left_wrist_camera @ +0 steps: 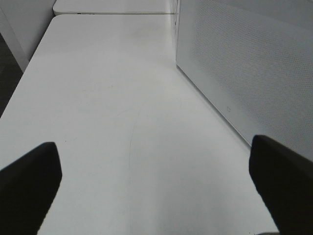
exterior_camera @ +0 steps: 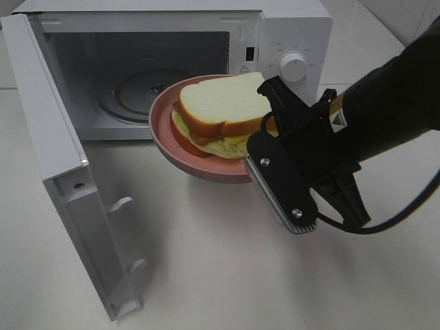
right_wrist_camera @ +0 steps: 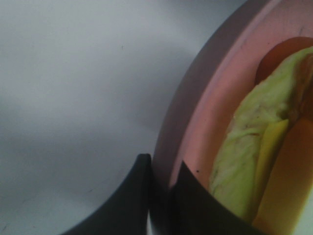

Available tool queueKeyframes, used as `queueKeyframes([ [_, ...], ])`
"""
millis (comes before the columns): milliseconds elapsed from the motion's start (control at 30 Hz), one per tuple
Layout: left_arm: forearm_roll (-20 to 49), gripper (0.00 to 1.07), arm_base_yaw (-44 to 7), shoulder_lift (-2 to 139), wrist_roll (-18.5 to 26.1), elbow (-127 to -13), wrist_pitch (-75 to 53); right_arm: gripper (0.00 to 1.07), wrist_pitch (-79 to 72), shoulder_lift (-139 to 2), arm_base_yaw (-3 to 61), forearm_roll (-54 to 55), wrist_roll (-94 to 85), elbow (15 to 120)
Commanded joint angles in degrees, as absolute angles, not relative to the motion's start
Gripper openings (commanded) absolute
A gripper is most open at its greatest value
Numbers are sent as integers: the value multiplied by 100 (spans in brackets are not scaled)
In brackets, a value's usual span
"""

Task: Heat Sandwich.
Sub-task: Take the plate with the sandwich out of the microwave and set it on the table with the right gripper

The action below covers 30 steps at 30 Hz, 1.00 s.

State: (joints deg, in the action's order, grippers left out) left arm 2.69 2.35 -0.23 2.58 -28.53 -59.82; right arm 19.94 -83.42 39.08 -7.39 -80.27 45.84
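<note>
The sandwich (exterior_camera: 220,113), white bread over pale-green and pinkish layers, lies on a round salmon-pink plate (exterior_camera: 163,130). The plate hangs just above the table, right in front of the open microwave (exterior_camera: 292,31). My right gripper (exterior_camera: 270,110) is shut on the plate's right rim. In the right wrist view its two dark fingers (right_wrist_camera: 142,196) pinch the rim (right_wrist_camera: 195,112), with the sandwich (right_wrist_camera: 254,156) just inside. My left gripper (left_wrist_camera: 156,186) is open and empty over bare table, beside the microwave's perforated side wall (left_wrist_camera: 244,63).
The microwave door (exterior_camera: 62,179) is swung wide toward the front left. The glass turntable (exterior_camera: 137,89) lies inside the cavity, with nothing on it. A control knob (exterior_camera: 295,67) sits on the right panel. A black cable (exterior_camera: 405,213) trails from the right arm.
</note>
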Motion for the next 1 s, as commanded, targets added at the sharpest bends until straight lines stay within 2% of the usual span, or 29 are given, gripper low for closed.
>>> queueKeyframes([
  [33, 309, 101, 252, -178, 258, -2830, -5890, 0, 1914, -7998, 3885, -756, -7953, 4372],
  [1000, 309, 101, 252, -178, 258, -2830, -5890, 2, 3272, -5329, 3885, -1054, -7282, 2842],
])
